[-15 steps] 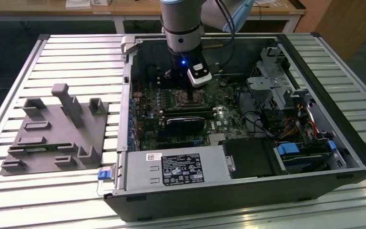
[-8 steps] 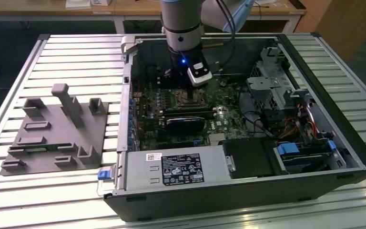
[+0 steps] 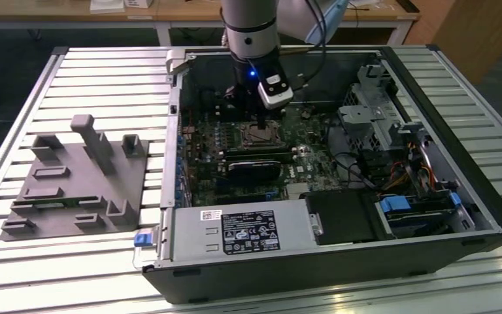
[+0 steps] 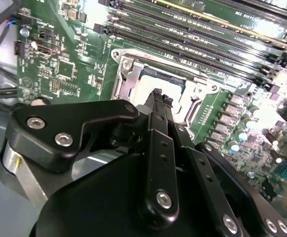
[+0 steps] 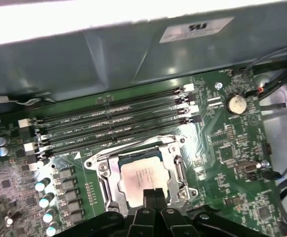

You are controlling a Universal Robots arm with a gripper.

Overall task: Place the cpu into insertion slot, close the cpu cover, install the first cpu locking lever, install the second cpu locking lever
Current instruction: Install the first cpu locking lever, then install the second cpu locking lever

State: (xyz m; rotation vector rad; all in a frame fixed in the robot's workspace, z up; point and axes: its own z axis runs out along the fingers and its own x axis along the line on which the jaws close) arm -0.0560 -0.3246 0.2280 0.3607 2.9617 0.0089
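The cpu (image 5: 141, 177) lies in the insertion slot (image 3: 258, 136) on the green motherboard, its pale metal face up. The silvery cpu cover (image 5: 177, 170) lies flat around it, and the chip's face shows through its window. In the second wrist view the cpu (image 4: 142, 92) and the cpu cover (image 4: 125, 79) sit just beyond my fingertips. My gripper (image 5: 154, 193) (image 4: 158, 96) (image 3: 261, 124) hangs straight over the socket's edge, fingers shut together with nothing between them. I cannot tell whether the tips touch the cover. A locking lever can be told apart from the frame.
Long black memory slots (image 5: 114, 123) run beside the socket, toward the case wall. The open case holds a power supply (image 3: 233, 232), a drive cage (image 3: 373, 111) and cables (image 3: 391, 170). A grey fixture block (image 3: 76, 176) stands on the table at the exterior view's left.
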